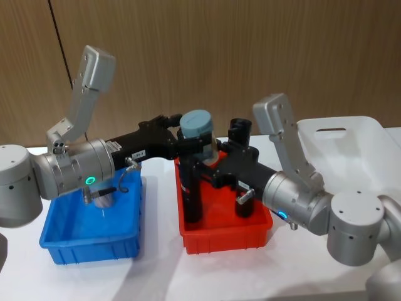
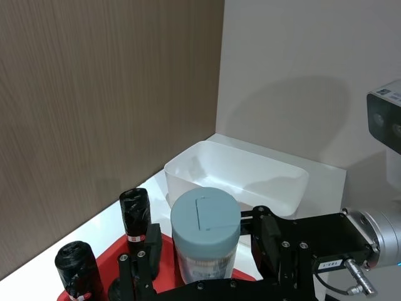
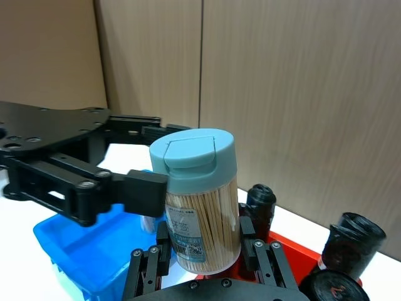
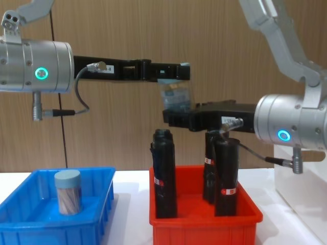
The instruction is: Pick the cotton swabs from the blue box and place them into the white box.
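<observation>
Mid-air handoff, as we read it. The cotton swab jar (image 4: 176,97) is upright, long axis vertical, lid up. It hangs over the red bin (image 1: 225,235), clear of the black rolls (image 4: 164,173) below.

The left pincer (image 4: 176,72) reaches in from the left and is open at the lid end. The right pincer (image 4: 176,118) comes from the opposite side and is closed on the lower body, flanking the swab sticks. Only the right one grips the jar and carries the weight.

Relation that matters: the white box (image 1: 363,135) sits on the robot's right, past the red bin. It is just beside the right arm and well apart from the left one. So the right arm is the nearer carrier and the jar has to travel rightward. We judge the left pincer is already open, so the arms don't pull against each other.

The second jar (image 4: 68,191) stands upright in the blue box (image 1: 88,241), under the left arm, so the left arm is nearer for that one.
</observation>
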Action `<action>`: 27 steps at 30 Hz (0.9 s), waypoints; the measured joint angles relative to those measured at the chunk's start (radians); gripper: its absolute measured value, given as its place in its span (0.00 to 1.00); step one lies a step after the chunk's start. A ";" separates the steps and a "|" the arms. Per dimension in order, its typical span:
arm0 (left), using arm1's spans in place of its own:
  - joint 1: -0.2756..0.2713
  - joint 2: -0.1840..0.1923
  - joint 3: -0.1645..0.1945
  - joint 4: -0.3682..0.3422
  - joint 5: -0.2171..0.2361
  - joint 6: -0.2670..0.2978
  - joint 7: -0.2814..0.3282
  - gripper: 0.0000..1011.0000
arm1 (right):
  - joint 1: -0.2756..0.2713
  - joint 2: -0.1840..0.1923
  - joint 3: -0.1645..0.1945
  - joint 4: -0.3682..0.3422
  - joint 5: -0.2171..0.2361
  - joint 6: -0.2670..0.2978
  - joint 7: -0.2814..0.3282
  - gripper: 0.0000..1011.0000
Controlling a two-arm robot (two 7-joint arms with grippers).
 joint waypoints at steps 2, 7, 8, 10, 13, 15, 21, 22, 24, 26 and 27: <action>0.000 0.000 0.000 0.000 0.000 0.000 0.000 0.99 | -0.004 0.003 0.004 0.002 0.013 -0.004 -0.008 0.64; 0.000 0.000 0.000 0.000 0.000 0.000 0.000 0.99 | -0.013 0.010 0.013 0.006 0.040 -0.017 -0.032 0.64; 0.000 0.000 0.000 0.000 0.000 0.000 0.000 0.99 | -0.015 0.011 0.015 0.006 0.045 -0.019 -0.035 0.64; 0.000 0.000 0.000 0.000 0.000 0.000 0.000 0.99 | -0.021 0.015 0.021 0.008 0.062 -0.028 -0.049 0.64; 0.000 0.000 0.000 0.000 0.000 0.000 0.000 0.99 | -0.029 0.021 0.028 0.011 0.082 -0.040 -0.065 0.64; 0.000 0.000 0.000 0.000 0.000 0.000 0.000 0.99 | -0.034 0.024 0.032 0.013 0.092 -0.046 -0.076 0.64; 0.000 0.000 0.000 0.000 0.000 0.000 0.000 0.99 | -0.046 0.037 0.048 0.022 0.123 -0.069 -0.111 0.64; 0.000 0.000 0.000 0.000 0.000 0.000 0.000 0.99 | -0.047 0.040 0.053 0.026 0.130 -0.075 -0.119 0.64; 0.000 0.000 0.000 0.000 0.000 0.000 0.000 0.99 | -0.049 0.043 0.058 0.030 0.137 -0.081 -0.128 0.64; 0.000 0.000 0.000 0.000 0.000 0.000 0.000 0.99 | -0.049 0.047 0.065 0.037 0.145 -0.089 -0.142 0.64; 0.000 0.000 0.000 0.000 0.000 0.000 0.000 0.99 | -0.049 0.048 0.068 0.040 0.147 -0.092 -0.147 0.64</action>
